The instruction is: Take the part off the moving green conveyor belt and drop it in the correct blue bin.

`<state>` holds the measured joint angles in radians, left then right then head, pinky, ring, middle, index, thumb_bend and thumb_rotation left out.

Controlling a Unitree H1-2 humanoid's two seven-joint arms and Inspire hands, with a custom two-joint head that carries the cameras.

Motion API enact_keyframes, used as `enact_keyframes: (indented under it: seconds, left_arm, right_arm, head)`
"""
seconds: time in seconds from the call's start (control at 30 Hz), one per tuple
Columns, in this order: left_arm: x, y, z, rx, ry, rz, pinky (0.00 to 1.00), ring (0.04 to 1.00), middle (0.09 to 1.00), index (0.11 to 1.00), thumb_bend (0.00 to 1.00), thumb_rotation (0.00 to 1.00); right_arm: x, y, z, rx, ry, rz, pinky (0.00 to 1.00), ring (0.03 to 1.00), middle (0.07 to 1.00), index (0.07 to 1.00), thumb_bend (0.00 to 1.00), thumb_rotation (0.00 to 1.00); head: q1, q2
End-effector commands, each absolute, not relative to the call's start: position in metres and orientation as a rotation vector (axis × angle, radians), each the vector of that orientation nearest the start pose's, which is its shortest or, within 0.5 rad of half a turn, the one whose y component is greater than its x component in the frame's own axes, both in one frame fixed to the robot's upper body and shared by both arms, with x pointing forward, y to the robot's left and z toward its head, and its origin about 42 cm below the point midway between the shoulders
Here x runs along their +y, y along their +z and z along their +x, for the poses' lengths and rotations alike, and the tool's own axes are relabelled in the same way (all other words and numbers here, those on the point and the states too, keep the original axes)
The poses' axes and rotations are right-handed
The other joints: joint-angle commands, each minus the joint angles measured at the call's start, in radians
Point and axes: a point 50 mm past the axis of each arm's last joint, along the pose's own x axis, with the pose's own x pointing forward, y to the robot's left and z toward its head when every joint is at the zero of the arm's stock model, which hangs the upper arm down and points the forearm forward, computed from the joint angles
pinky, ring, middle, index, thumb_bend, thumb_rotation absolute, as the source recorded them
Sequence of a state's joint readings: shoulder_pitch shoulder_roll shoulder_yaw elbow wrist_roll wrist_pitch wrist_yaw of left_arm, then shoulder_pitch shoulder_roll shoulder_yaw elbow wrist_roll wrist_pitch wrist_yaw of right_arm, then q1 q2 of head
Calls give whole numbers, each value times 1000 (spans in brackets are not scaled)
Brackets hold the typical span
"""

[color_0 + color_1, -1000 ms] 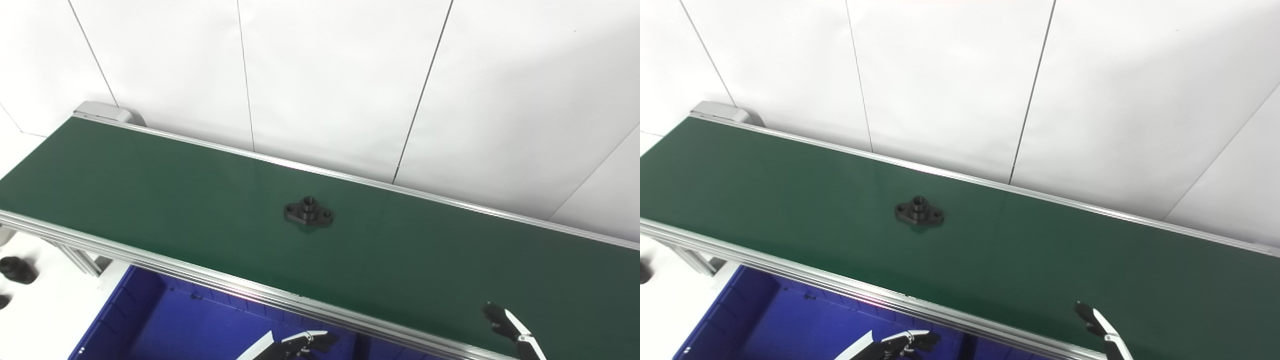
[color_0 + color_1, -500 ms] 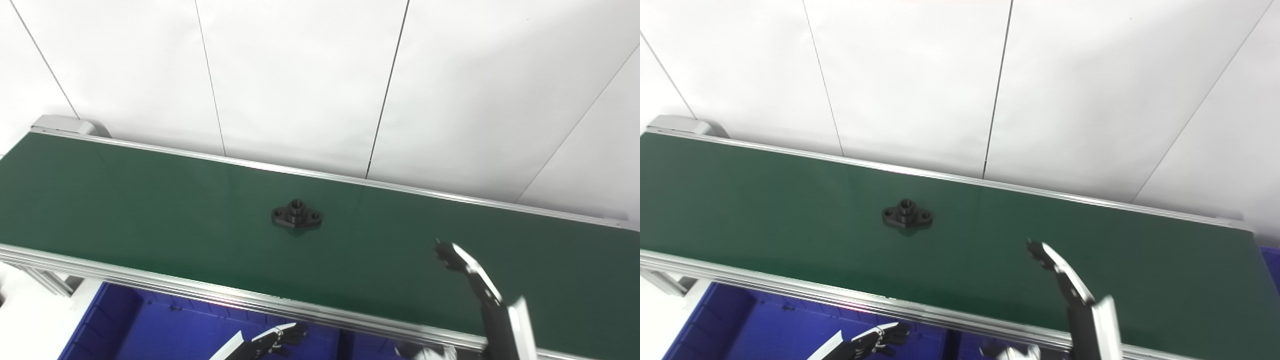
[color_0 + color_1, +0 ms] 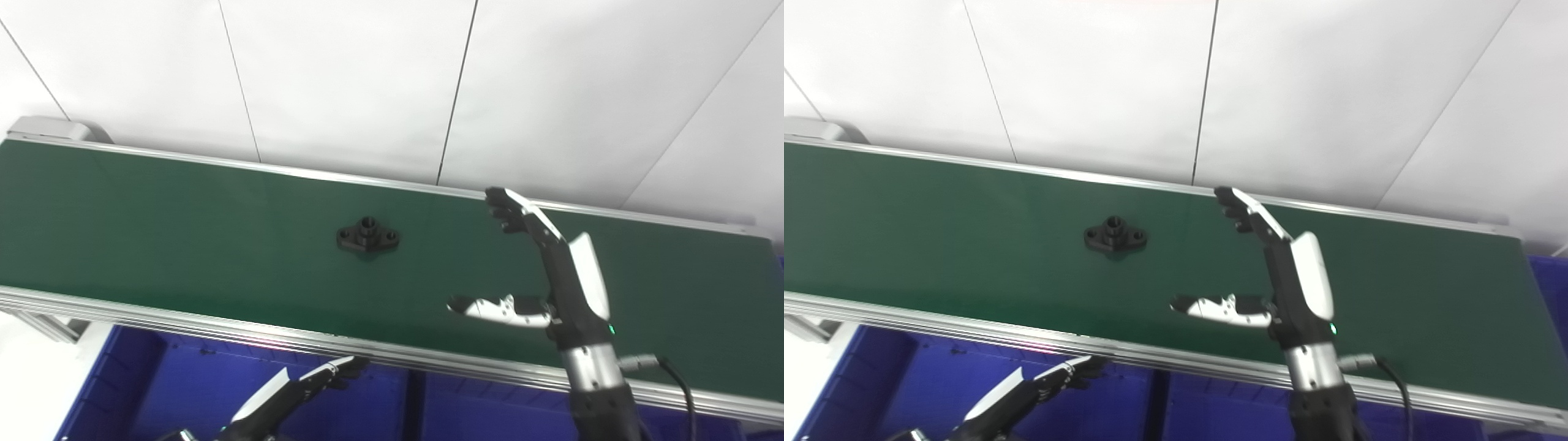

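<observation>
Wall (image 3: 343, 79): white panels with thin dark seams, behind the belt.
Belt (image 3: 184, 245): green, running across the view from left to right, with silver rails along its far and near edges.
Bins (image 3: 184, 392): blue, below the belt's near rail; a divider (image 3: 411, 404) separates two of them, and another blue corner (image 3: 1546, 288) shows past the belt's right end.
Right hand (image 3: 551, 288): raised over the belt's right half, fingers (image 3: 520, 217) stretched toward the far rail, thumb (image 3: 490, 307) spread wide to the left; it holds nothing and is well apart from the part.
Left hand (image 3: 294, 389): low over the bins, in front of the near rail, fingers extended, empty.
Part (image 3: 367, 236): black flange with a raised hub and a hole in each ear, lying flat mid-belt, left of the right hand.
</observation>
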<state>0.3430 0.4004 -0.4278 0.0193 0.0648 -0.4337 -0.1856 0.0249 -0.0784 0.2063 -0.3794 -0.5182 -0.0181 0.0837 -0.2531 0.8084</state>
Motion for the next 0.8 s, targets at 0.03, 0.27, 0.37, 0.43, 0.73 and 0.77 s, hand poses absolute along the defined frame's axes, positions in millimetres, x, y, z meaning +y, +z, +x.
enact_keyframes:
  seconds: [0.03,0.27,0.37,0.43,0.73,0.77]
  left_arm:
    - [236,44,121,-28,-682,292,858,895,914,910,1000,436]
    - [235,47,119,-32,-709,291,837,884,909,902,1000,411]
    - [235,47,118,-31,-726,293,831,880,905,900,1000,399]
    - [234,48,117,-31,-743,288,826,878,905,903,1000,404]
    - [233,49,111,-20,-772,254,810,875,907,898,1000,369]
    - [233,49,112,-19,-772,250,810,875,907,900,1000,369]
  right_arm:
    - [-166,194,274,-393,188,-629,691,753,786,815,888,345]
    - [-160,190,301,-344,222,-680,675,742,783,814,904,315]
    - [-158,189,311,-310,246,-714,689,758,796,830,900,346]
    - [-157,189,318,-300,263,-736,688,760,797,832,904,352]
    - [-145,179,344,-287,317,-806,696,772,808,831,919,355]
    - [-144,178,347,-282,322,-812,699,774,810,833,917,346]
  head:
    - [1,3]
    - [5,3]
    - [10,5]
    - [11,5]
    - [8,-5]
    - [8,-5]
